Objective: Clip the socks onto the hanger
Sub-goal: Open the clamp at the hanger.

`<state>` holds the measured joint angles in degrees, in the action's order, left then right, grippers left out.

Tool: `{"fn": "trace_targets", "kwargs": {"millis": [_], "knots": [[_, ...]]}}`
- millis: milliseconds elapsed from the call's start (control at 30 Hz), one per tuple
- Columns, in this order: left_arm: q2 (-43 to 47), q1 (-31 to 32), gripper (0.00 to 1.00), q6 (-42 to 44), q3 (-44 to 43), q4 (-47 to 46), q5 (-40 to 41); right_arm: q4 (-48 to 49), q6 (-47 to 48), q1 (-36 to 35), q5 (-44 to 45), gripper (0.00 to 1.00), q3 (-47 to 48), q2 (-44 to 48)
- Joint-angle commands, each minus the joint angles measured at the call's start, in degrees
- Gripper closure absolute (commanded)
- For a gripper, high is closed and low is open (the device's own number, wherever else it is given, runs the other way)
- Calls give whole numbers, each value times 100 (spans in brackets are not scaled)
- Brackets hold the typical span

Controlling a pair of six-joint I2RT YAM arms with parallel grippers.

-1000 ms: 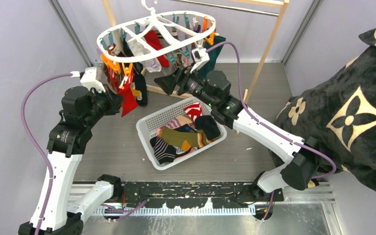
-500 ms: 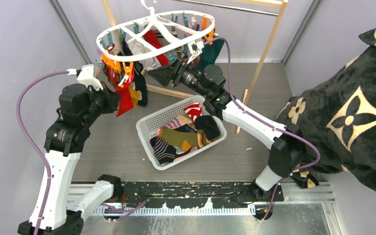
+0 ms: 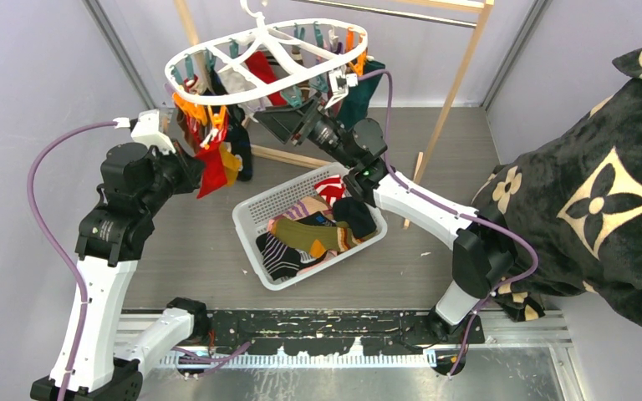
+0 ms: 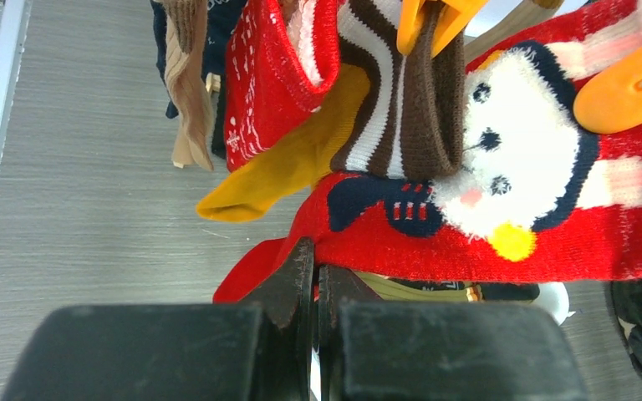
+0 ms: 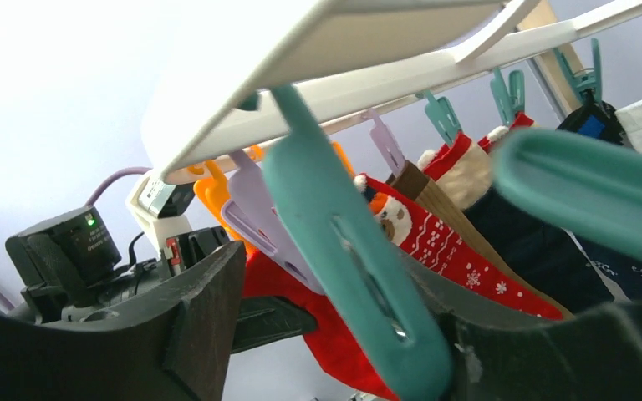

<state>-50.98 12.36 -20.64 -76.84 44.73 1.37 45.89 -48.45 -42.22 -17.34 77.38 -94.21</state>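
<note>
Jaws of the right gripper (image 5: 347, 334) have risen around a teal peg (image 5: 353, 261).

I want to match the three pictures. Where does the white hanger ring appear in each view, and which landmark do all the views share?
Top external: the hanger ring hangs at the upper centre of the picture.
Left wrist: the white ring is not in this view.
Right wrist: the hanger ring crosses the top, rising from left to right.
Shared landmark: the orange pegs, seen in all three views.
</note>
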Motion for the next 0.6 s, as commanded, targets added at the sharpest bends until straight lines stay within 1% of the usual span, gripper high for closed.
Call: {"fn": "trace_targets", "kwargs": {"millis": [0,67,267,400,433,567], "knots": [[60,-16,100,4,-244,-118,79,895,-212,-9,441,39,-194,272],[62,-19,100,-9,-252,-114,72,923,-157,-70,665,41,-258,278],[89,-20,100,4,-283,-47,71,961,258,-396,1215,41,-213,270],[139,-18,100,6,-231,-44,74,1221,254,-498,1441,49,-220,214],[143,-16,100,14,-229,-36,82,1262,265,-532,1485,49,-217,208],[166,-16,100,34,-258,-26,76,1413,301,-611,1580,41,-273,157]]}}
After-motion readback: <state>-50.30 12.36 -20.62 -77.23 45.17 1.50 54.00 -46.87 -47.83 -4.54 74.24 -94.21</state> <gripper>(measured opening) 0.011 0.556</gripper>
